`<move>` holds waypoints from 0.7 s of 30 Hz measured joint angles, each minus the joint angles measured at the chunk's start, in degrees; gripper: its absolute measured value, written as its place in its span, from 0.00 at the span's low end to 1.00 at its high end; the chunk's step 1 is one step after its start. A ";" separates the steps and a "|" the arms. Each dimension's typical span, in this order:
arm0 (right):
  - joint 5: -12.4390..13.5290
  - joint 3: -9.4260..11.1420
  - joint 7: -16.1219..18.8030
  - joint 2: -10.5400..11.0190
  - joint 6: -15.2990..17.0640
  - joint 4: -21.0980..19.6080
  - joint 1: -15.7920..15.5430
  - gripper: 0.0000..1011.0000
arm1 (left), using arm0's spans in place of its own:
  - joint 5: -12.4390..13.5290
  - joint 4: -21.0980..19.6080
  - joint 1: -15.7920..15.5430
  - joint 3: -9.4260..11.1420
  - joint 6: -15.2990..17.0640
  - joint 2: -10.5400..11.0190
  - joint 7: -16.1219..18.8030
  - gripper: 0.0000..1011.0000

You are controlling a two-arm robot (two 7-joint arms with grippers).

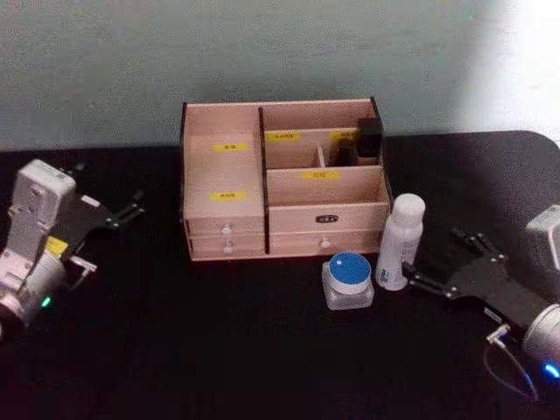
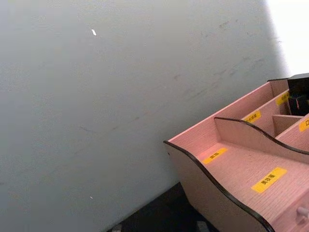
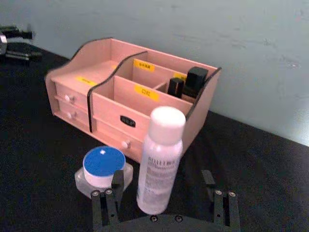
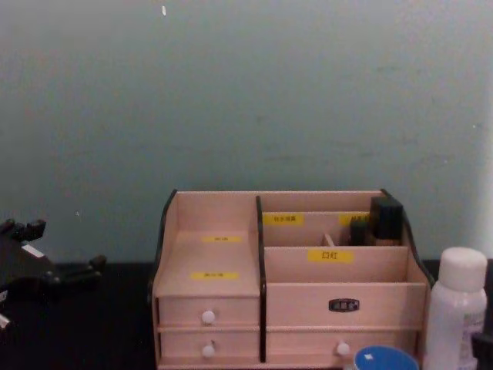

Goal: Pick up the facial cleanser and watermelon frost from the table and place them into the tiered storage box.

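Head view: one tiered storage box (image 1: 328, 206) stands on the black table (image 1: 175, 350), towards the far side and near the middle, just in front of a pale wall (image 1: 262, 52). Its long axis runs left to right. Its drawer front faces the near edge and its compartments step upward towards the far side. It carries five yellow labels (image 1: 229, 196) and three white knobs (image 1: 226, 229). Two knobs are stacked on the left drawers and one is on the lower right drawer. Two dark items (image 1: 367, 138) stand in its far right compartment.

There are two loose things, both near the box's front right corner. One white bottle (image 1: 399, 245) stands upright with its long axis vertical and its white cap on top. One blue-lidded jar (image 1: 348, 278) sits flat with its lid up, just left of the bottle and slightly nearer. I cannot tell which of them is the facial cleanser and which the watermelon frost. Neither is in the box.

There are two grippers. The right gripper (image 1: 435, 255) hangs low over the table at the right, its fingers spread wide and pointing left. Its nearer fingertip is just beside the bottle's base, and in the right wrist view the bottle stands ahead of the gap between the fingers. It holds nothing. The left gripper (image 1: 133, 205) sits at the far left, well apart from the box. Its fingers point right, are parted and hold nothing.
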 joint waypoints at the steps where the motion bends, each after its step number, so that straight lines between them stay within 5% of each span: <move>1: -0.01 -0.01 0.09 -0.23 0.10 0.10 0.22 0.99 | 0.00 0.00 0.00 0.00 0.00 0.00 0.00 0.99; 21: -2.67 -0.96 2.43 -5.68 3.82 5.51 5.59 0.99 | 0.00 0.00 0.00 0.00 0.00 0.00 0.00 0.99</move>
